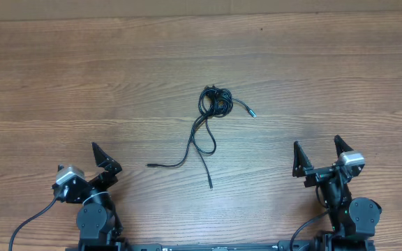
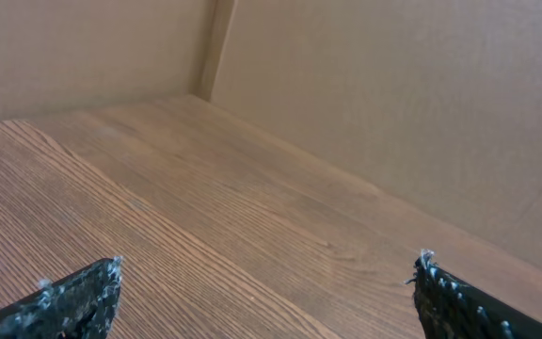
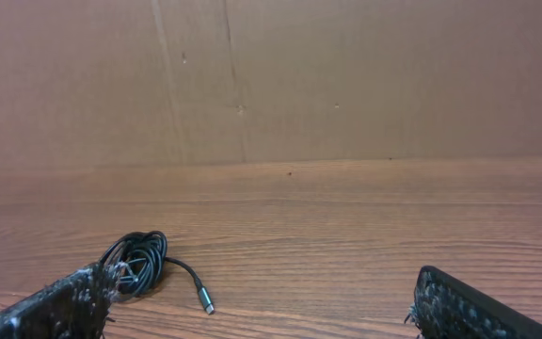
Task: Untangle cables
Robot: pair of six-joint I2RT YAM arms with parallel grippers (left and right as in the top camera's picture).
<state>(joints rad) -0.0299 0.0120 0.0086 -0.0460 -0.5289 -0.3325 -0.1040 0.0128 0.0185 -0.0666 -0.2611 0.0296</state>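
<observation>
The cables [image 1: 215, 102] lie in the middle of the table as a small black knotted coil. One short end with a bluish plug [image 1: 252, 112] points right. Two long tails [image 1: 199, 150] trail toward me, ending at about the left and the middle front. In the right wrist view the coil [image 3: 137, 261] and its plug [image 3: 206, 303] sit ahead to the left. My left gripper [image 1: 107, 157] rests open at the near left, far from the cables. My right gripper [image 1: 319, 151] rests open at the near right. Both have nothing between their fingers. The left wrist view shows only bare wood and cardboard walls.
A cardboard wall [image 3: 271, 85] stands along the table's far edge and turns a corner [image 2: 210, 56] at the left. The wooden tabletop [image 1: 61, 77] stretches bare around the cables.
</observation>
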